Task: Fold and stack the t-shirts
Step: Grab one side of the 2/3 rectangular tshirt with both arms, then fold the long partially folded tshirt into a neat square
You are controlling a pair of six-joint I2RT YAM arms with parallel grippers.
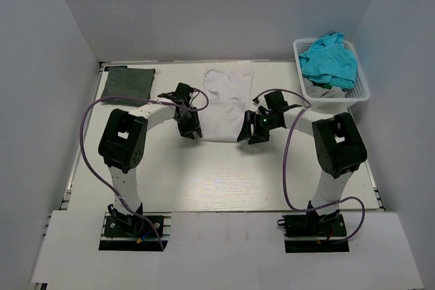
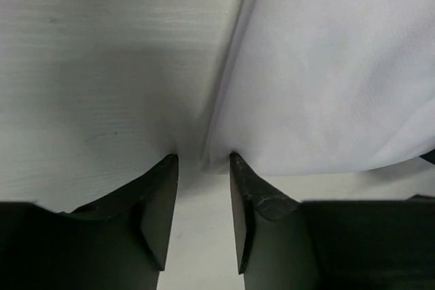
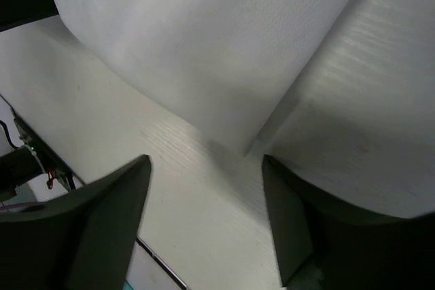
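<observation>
The white t-shirt (image 1: 228, 96) lies flat in the middle of the table (image 1: 224, 181), a long pale panel running from the far edge toward the arms. Both arms are down at its near hem, one on each corner.

The left gripper (image 2: 204, 161) sits at the near left corner. Its fingers (image 2: 163, 195) are drawn in to a narrow gap with bare tabletop showing between them, and the cloth's corner just meets the tip of the right-hand finger. Nothing is pinched there.

The right gripper (image 3: 205, 159) is at the near right corner, fingers spread wide, and the shirt's corner points into the gap without touching either finger.

A dark grey-green t-shirt (image 1: 129, 83) lies folded at the far left of the table. At the far right, crumpled teal t-shirts (image 1: 329, 59) are heaped in a white lattice basket (image 1: 360, 96).
</observation>
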